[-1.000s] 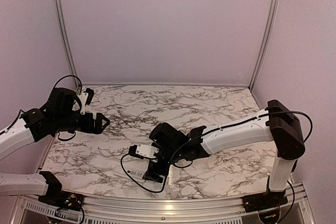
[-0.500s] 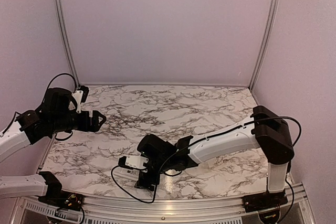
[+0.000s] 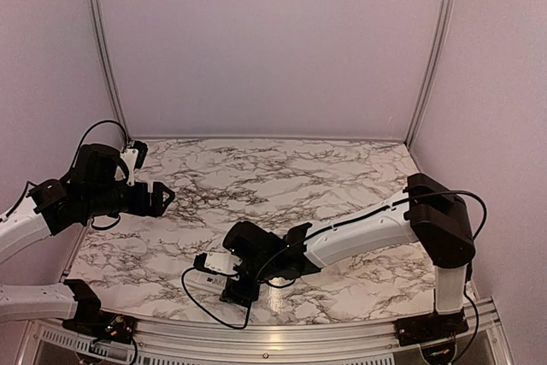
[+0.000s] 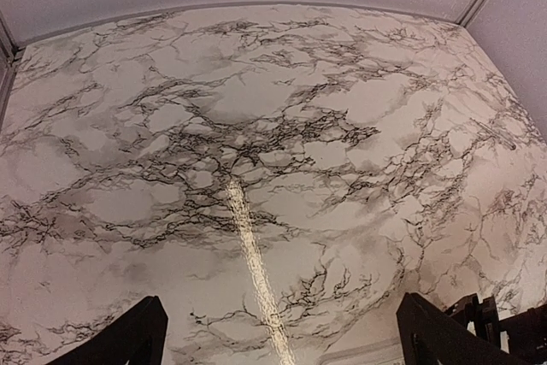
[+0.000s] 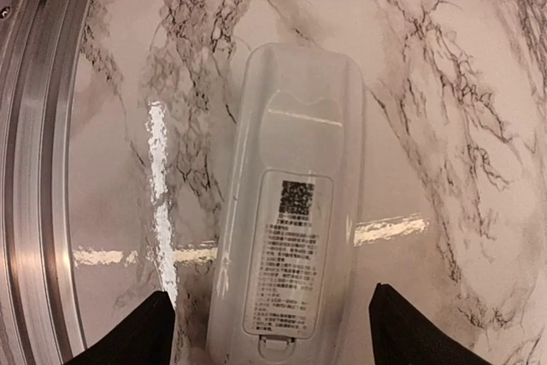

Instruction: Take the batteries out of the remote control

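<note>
The remote control (image 5: 295,211) lies flat on the marble table near the front edge, with its printed back face up and the battery cover shut. The batteries are hidden. My right gripper (image 5: 273,331) is open, low over the remote's cover end, with one finger on each side of it and neither touching. In the top view the right gripper (image 3: 236,288) hides most of the remote (image 3: 199,279). My left gripper (image 3: 162,198) is open and empty, raised above the table's left side; its wrist view (image 4: 282,331) shows mostly bare marble.
The aluminium rail (image 5: 34,168) of the table's front edge runs just beside the remote. A black cable (image 3: 201,309) loops from the right wrist over the table front. Purple walls close the table at the back and on both sides.
My right arm has swung left and toward the front edge, and its gripper now sits over the remote. My left arm has shifted only slightly.
</note>
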Robot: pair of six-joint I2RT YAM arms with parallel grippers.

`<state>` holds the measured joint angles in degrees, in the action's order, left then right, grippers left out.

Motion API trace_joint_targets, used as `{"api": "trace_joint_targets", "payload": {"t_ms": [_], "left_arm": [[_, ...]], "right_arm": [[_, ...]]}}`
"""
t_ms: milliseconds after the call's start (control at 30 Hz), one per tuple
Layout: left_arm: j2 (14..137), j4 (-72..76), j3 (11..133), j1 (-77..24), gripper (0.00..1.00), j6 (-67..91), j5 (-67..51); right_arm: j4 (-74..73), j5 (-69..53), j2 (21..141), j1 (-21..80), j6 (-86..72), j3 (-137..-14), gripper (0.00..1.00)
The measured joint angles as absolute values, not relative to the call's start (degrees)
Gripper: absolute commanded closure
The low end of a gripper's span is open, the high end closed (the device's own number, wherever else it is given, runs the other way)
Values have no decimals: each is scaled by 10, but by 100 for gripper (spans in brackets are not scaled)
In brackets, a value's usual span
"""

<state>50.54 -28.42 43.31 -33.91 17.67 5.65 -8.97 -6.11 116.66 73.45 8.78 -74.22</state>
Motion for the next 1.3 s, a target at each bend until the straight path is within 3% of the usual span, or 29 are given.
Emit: {"api": "trace_joint_targets", "payload": {"t_ms": [233,500,633,1000,1300], "left_arm": [[505,-284,433,-339,1,177,57],[505,-284,433,-339,1,178,58],[505,-284,433,-339,1,178,61],[485,-277,421,-339,1,176,50],[444,-233,390,-339,1,173,16]], "right_arm": [[-88,-57,1185,735,81,-742,33],[-86,-52,1185,735,74,-742,59],[-86,-44,1185,735,77,-742,64],[-110,-20,1134,712,129,-700,66],[-110,-37,1039,622,221,-602,65]]}}
